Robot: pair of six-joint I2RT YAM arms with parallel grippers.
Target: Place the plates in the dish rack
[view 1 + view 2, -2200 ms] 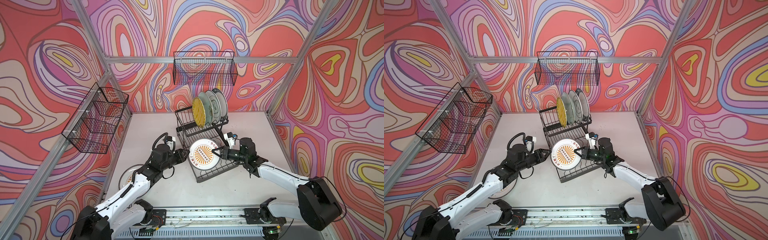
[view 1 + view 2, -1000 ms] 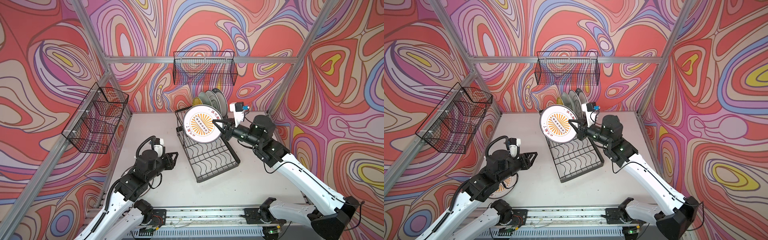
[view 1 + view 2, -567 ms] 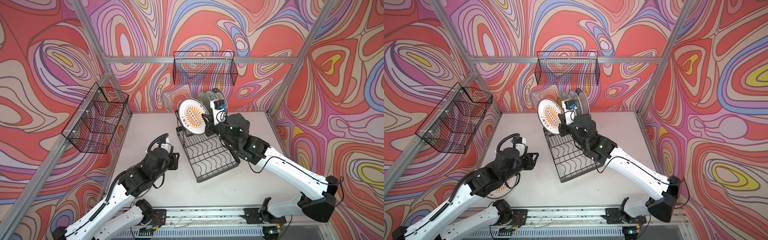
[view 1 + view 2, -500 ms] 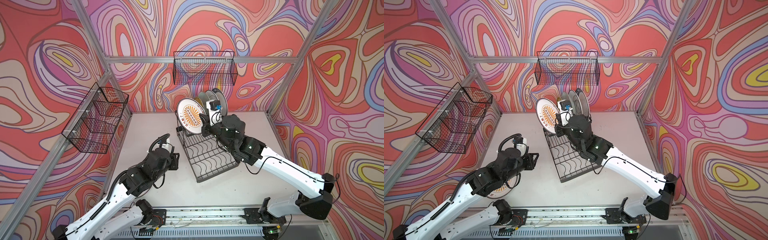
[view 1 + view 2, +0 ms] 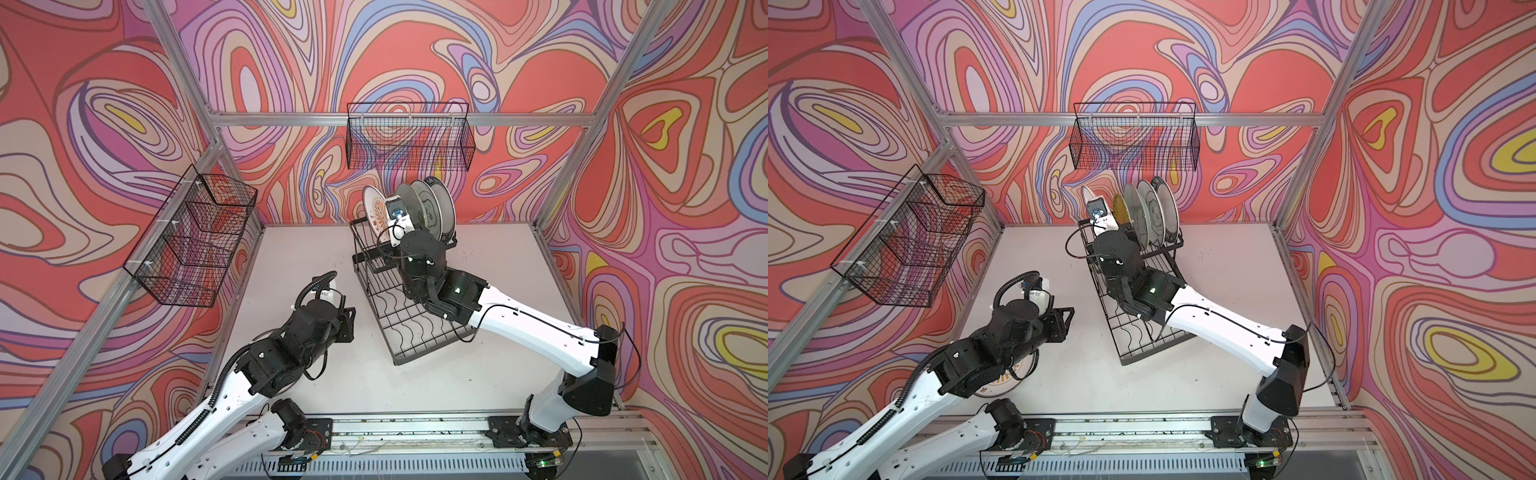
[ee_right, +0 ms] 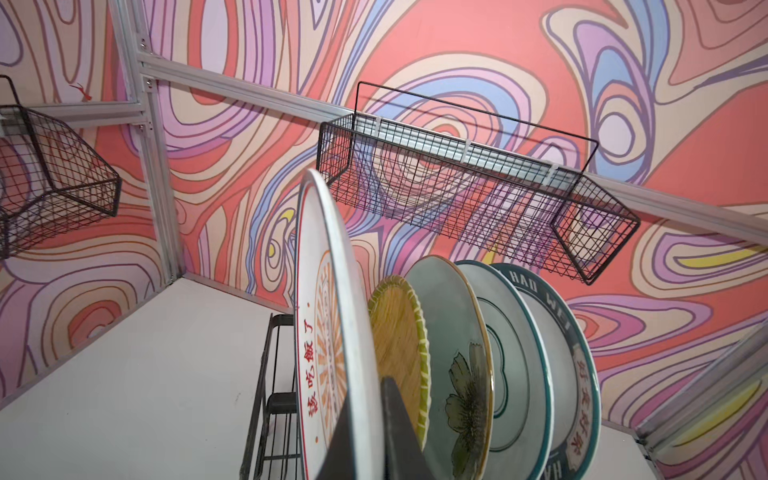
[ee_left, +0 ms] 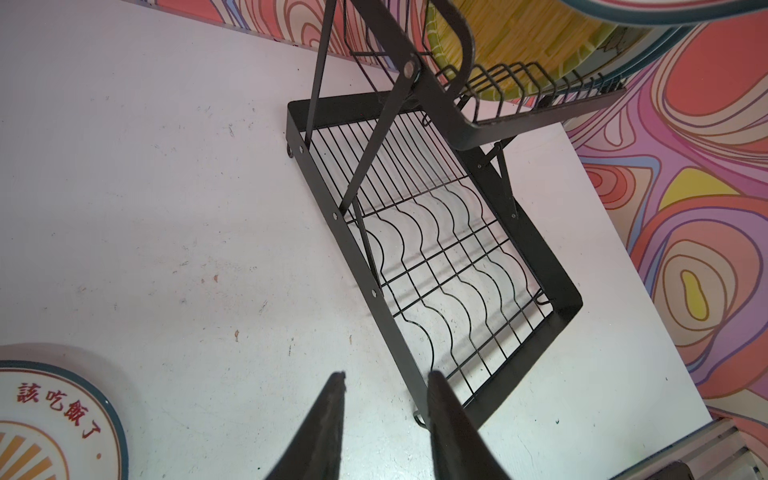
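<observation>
The black dish rack [image 5: 415,328] stands mid-table. Its raised tier holds a yellow woven plate [image 5: 1119,210], a pale green floral plate [image 6: 457,353], a cloud-outline plate [image 6: 515,357] and a lettered-rim plate [image 6: 577,374], all upright. My right gripper [image 6: 368,399] is shut on the rim of a white sunburst plate [image 6: 328,353]. It holds that plate upright at the tier's left end, beside the yellow one. A second sunburst plate [image 7: 50,419] lies flat on the table, partly under my left arm. My left gripper [image 7: 386,378] is open and empty above the table, by the rack's near-left corner.
A black fine-mesh basket [image 5: 409,141] hangs on the back wall just above the racked plates. Another basket [image 5: 195,237] hangs on the left wall. Aluminium frame posts stand at the corners, and a rail [image 5: 415,428] runs along the front edge.
My right arm lifted the sunburst plate from above the low tray, swung it back to the raised tier and turned it upright beside the yellow plate. My left arm drew back to the left.
</observation>
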